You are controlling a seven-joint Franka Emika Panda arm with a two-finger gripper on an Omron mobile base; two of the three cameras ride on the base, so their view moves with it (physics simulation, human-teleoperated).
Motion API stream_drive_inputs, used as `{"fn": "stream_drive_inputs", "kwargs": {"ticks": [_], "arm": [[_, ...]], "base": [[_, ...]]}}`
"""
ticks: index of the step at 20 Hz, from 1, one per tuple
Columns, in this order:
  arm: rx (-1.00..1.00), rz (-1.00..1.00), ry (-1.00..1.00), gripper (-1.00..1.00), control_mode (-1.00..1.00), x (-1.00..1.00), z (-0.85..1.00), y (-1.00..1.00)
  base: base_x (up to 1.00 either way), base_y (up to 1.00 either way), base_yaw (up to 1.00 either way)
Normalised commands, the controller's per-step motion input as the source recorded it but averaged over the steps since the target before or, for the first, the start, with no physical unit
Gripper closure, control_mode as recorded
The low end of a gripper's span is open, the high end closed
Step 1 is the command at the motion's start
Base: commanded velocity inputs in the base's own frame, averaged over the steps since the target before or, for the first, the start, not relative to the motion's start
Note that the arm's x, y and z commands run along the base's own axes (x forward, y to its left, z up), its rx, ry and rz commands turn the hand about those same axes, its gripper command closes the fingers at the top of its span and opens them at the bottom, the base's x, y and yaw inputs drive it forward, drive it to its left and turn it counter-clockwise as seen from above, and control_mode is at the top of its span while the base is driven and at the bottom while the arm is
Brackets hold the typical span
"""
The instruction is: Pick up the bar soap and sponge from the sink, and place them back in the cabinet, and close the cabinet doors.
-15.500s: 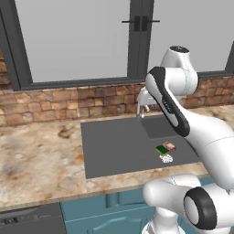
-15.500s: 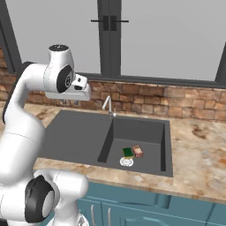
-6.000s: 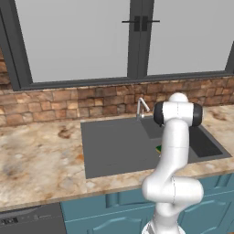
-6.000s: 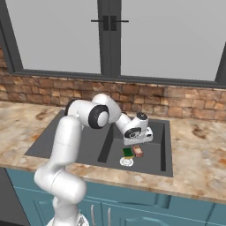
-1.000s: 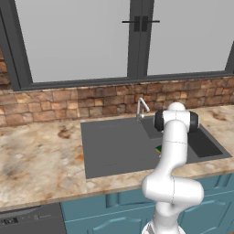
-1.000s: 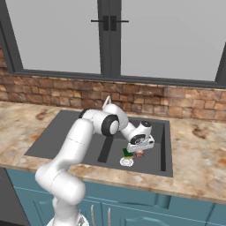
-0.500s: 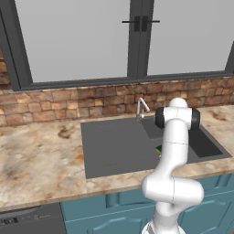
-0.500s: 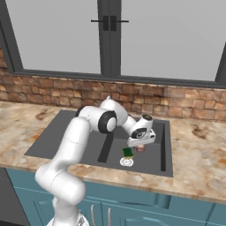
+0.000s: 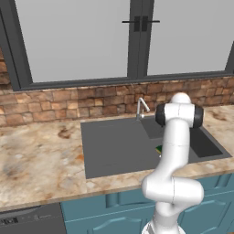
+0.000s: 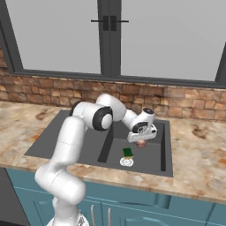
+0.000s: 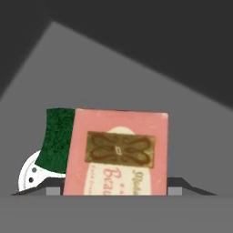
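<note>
In the sink's deep basin, the white drain lies nearest, with the sponge just beyond it on the floor. The bar soap hangs above the basin floor, right of the sponge, clamped in the gripper, whose fingers close on its sides. The arm reaches from the left, bent down over the basin.
</note>
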Motion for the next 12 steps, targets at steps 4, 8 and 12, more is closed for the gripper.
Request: {"fn": "stream_drive_inputs", "kwargs": {"ticks": [4,8,12], "arm": [[0.00,-0.08,0.00,1.00,-1.00,-0.31,0.41,0.00],[0.00,-0.09,0.00,1.00,-1.00,-0.30,0.42,0.00],[0.00,-0.11,0.00,1.00,-1.00,-0.32,0.34,0.04]], "base": [[0.00,0.00,0.00],[0.00,0.00,0.00],[0.00,0.00,0.00]]}}
